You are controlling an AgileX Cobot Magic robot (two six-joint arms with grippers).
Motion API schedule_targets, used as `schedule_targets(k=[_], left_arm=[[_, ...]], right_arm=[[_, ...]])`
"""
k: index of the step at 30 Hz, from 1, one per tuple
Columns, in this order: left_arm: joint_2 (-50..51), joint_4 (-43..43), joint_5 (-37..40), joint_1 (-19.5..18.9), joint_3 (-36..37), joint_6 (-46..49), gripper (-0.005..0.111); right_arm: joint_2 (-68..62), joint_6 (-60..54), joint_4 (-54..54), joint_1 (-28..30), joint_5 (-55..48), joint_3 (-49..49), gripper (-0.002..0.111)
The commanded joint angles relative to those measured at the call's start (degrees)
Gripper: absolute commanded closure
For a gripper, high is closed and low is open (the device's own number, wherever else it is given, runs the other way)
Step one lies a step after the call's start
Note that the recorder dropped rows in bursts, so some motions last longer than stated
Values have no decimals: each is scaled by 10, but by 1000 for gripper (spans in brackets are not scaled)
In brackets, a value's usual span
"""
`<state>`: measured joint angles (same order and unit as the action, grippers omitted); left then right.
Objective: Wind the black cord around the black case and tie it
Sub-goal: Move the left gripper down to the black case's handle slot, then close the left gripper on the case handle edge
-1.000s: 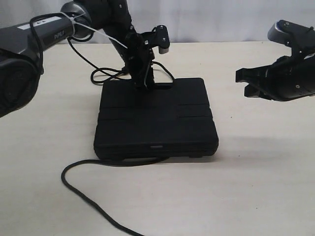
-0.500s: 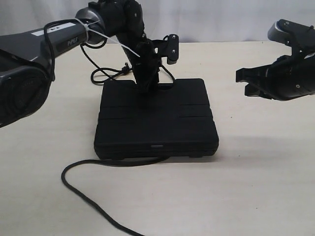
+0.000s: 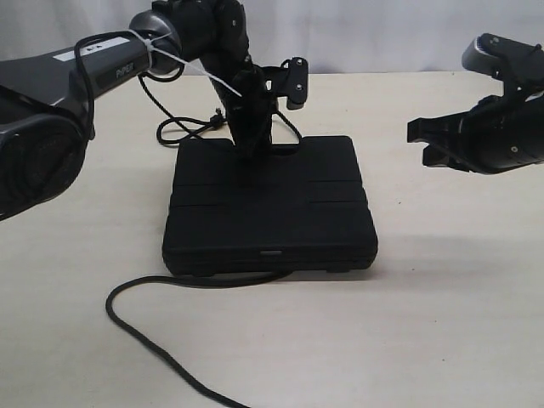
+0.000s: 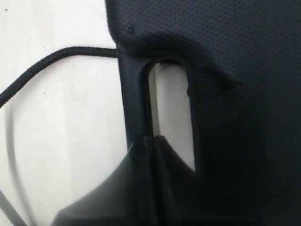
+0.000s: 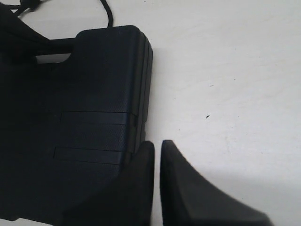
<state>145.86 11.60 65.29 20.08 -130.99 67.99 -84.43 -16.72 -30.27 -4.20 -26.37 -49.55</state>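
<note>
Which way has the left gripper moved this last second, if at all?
Yes: the left gripper shifted slightly right along the flat black case's far edge.

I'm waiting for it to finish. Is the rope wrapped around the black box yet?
Not wrapped. The black cord lies loose on the table; none of it crosses the black case's lid.

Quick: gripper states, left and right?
Left gripper: looks shut at the black case; whether it holds anything cannot be told.
Right gripper: shut, holding nothing.

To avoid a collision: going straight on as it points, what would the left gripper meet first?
Probably the black case, at its handle bar; the left gripper looks nearly on it, depth unclear.
</note>
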Motion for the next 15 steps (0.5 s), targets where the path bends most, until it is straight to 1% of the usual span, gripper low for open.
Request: schedule_targets(k=[1,5,8,9,10,13,15], left_arm=[[16,-8,39,5,-23,-7,107],[16,-15,33,5,-70,-9,107],[16,-26,47,5,-109,-118,107],[16,-27,47,5,-117,-125,107],[16,-39,47,5,-133,-161,107],[12,-31,47,-3,-137,-196,107],[16,-28,47,-14,-135,-209,107]], right_arm=[[-2,-4,0,1,7,-4,104],[-2,-4,0,1,10,-4,104],[-2,-4,0,1,10,-4,104],[-2,-4,0,1,10,-4,104],[-2,-4,0,1,10,-4,104],[-2,-4,0,1,10,-4,104],[-2,-4,0,1,10,-4,104]])
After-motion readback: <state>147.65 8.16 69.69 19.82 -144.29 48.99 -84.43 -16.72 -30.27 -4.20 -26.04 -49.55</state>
